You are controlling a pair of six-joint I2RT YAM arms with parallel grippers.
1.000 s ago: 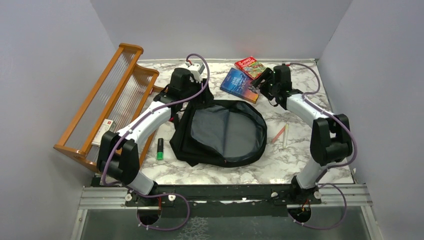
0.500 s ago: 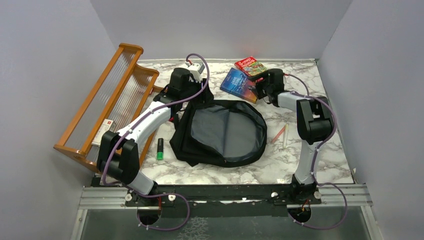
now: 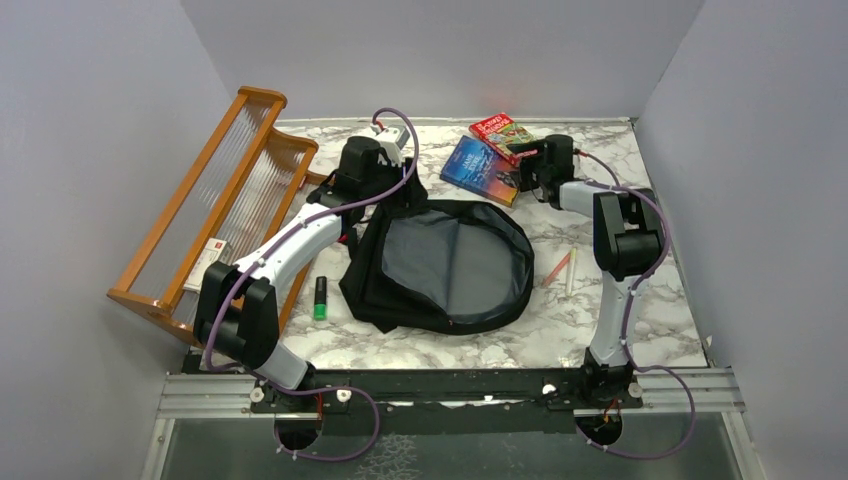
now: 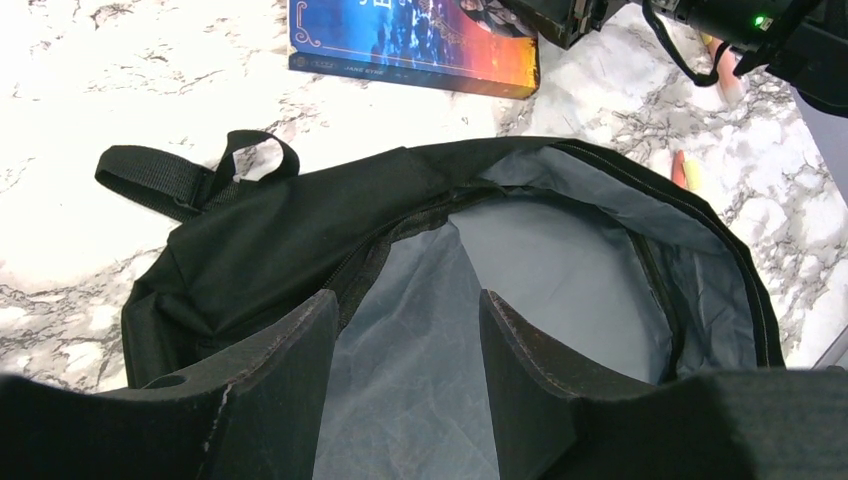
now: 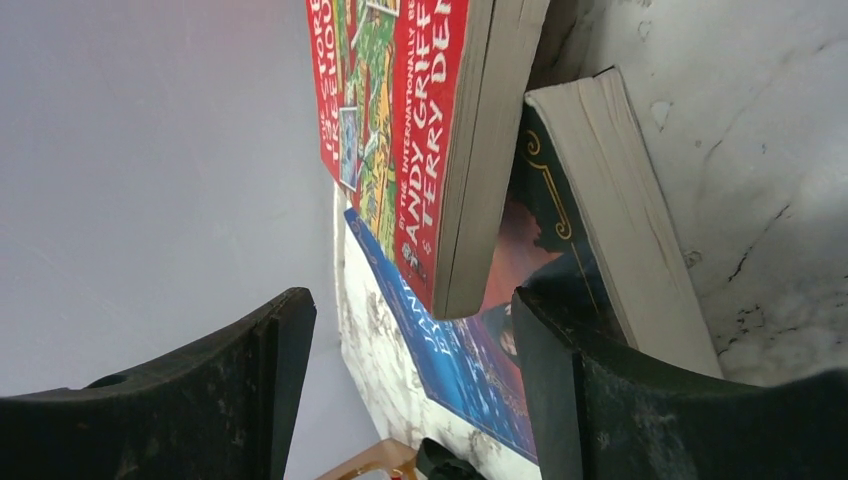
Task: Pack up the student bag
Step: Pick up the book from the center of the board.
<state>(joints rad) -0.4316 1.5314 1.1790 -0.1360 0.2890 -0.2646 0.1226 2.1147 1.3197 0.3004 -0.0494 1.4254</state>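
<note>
The student bag (image 3: 440, 265) lies unzipped in the middle of the table, a black backpack with its grey lining (image 4: 560, 270) facing up and its top loop (image 4: 255, 150) on the marble. My left gripper (image 3: 385, 170) hangs open over the bag's far-left rim, its fingertips (image 4: 405, 320) apart above the lining with nothing clamped. At the back, a red book (image 3: 503, 133) overlaps a blue book (image 3: 480, 170). My right gripper (image 3: 530, 162) is open at these books. The red book's (image 5: 420, 140) corner sits in front of its gap (image 5: 410, 330), and the blue book (image 5: 470, 350) lies underneath.
A wooden rack (image 3: 215, 200) stands along the left wall with a small white box (image 3: 207, 262) in it. A green marker (image 3: 320, 297) lies left of the bag. Two pens (image 3: 562, 270) lie to the bag's right. Walls close in the back and both sides.
My right arm has folded, its elbow drawn up and its gripper turned in close to the two books, jaws slightly wider. The left arm and the bag have not moved.
</note>
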